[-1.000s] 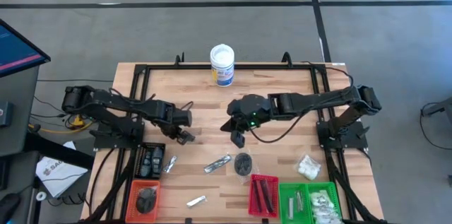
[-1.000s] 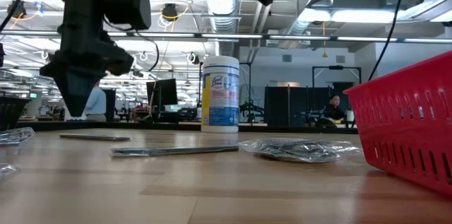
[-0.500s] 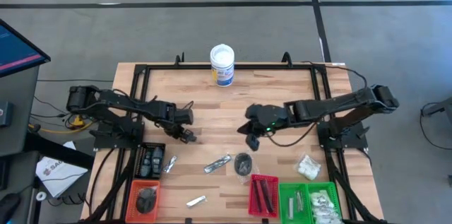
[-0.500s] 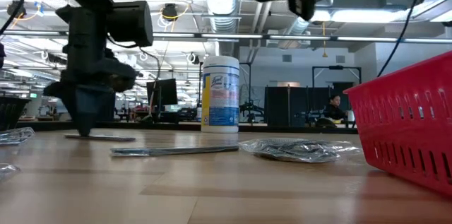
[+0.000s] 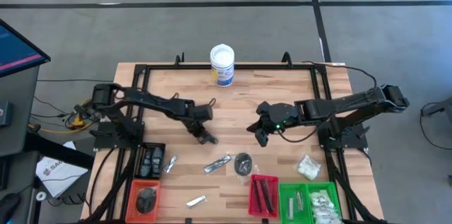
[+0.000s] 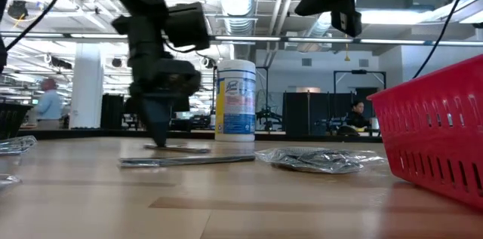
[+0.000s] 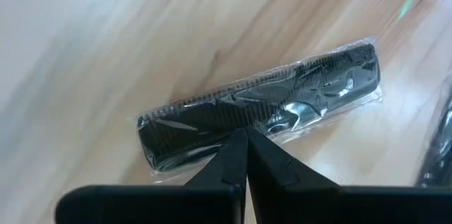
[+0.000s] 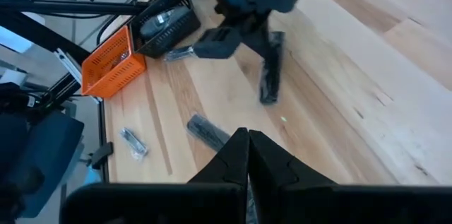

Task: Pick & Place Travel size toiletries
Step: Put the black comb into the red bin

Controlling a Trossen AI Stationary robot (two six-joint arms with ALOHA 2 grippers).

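"Is the sorting nearly done?"

"Part of it. The red tray (image 5: 264, 196), green tray (image 5: 308, 201) and orange tray (image 5: 145, 197) each hold some things. A flat black comb in a clear wrapper (image 7: 261, 111), a dark round disc (image 5: 243, 161), a silvery packet (image 5: 217, 162) and a white puffy packet (image 5: 306, 167) lie loose on the wooden tabletop (image 5: 155, 87)."

"And the arms?"

"The left fingers (image 5: 208, 139) are pressed together, right over the comb, holding nothing. The right fingers (image 5: 261, 139) are together too, up in the air, empty."
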